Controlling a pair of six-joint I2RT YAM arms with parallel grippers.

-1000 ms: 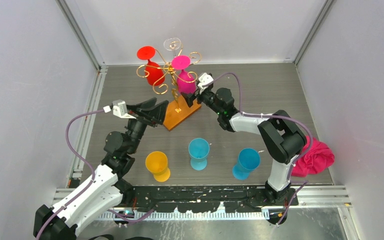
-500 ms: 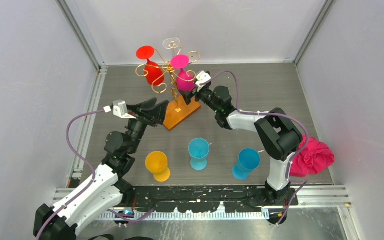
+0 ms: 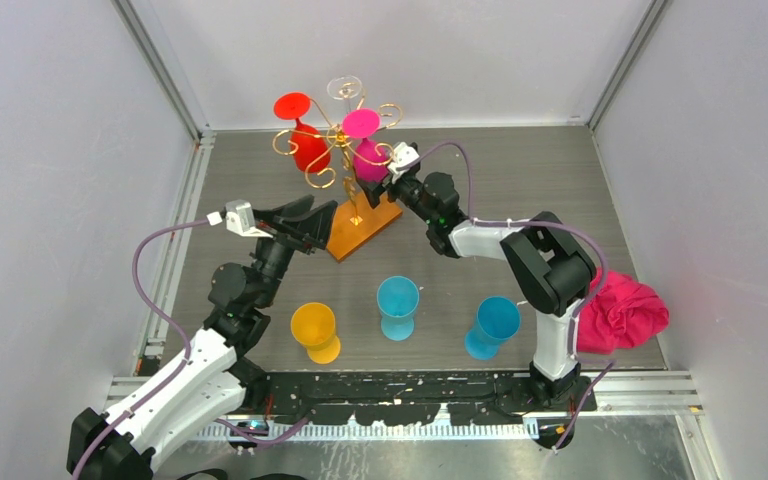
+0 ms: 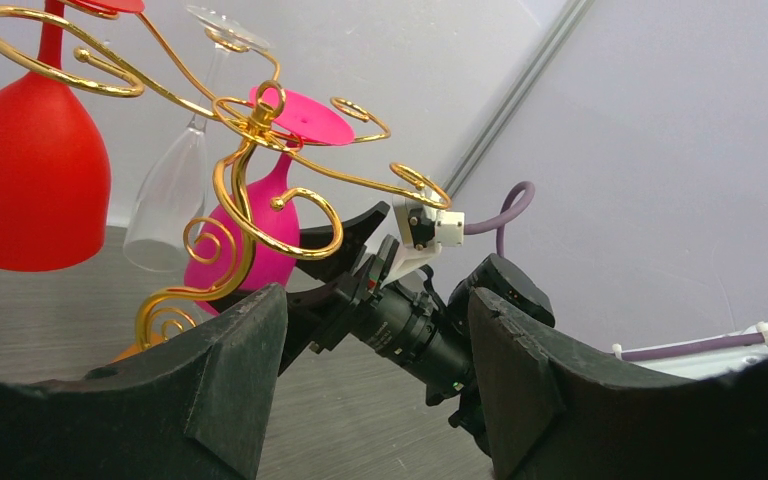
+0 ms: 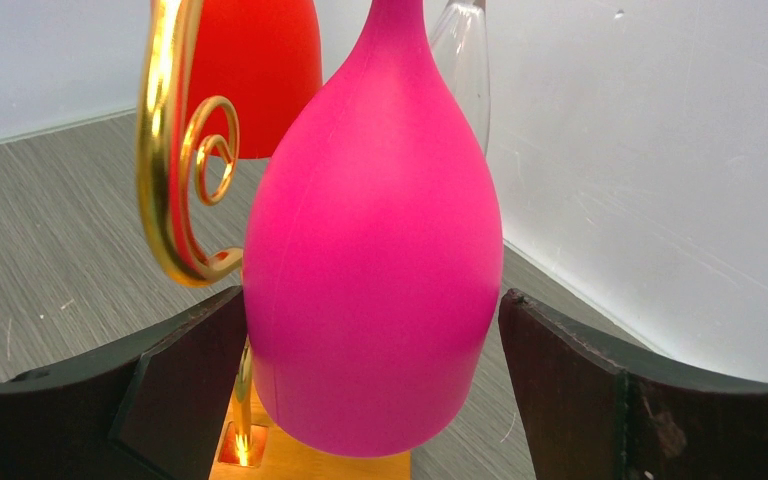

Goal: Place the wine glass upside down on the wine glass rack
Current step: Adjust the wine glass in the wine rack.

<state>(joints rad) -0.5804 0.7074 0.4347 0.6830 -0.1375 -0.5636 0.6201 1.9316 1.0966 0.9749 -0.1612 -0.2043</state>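
Observation:
A pink wine glass [image 3: 368,160] hangs upside down on the gold wire rack [image 3: 332,152], whose orange-brown wooden base [image 3: 355,235] lies at the back middle. My right gripper [image 3: 380,186] is open, with a finger on each side of the pink bowl [image 5: 375,270]. There is a gap on the right, and the left finger is close to or touching the bowl. My left gripper [image 3: 317,222] is open and empty, just left of the base. In the left wrist view the rack [image 4: 235,190] and pink glass [image 4: 260,250] are ahead of it.
A red glass [image 3: 307,145] and a clear glass [image 3: 344,90] also hang on the rack. Yellow [image 3: 315,330], teal [image 3: 398,300] and blue [image 3: 495,322] glasses stand upright near the front. A pink cloth [image 3: 625,312] lies at the right wall.
My right gripper has crept slightly left and back toward the rack, staying around the pink glass. The left arm has not moved.

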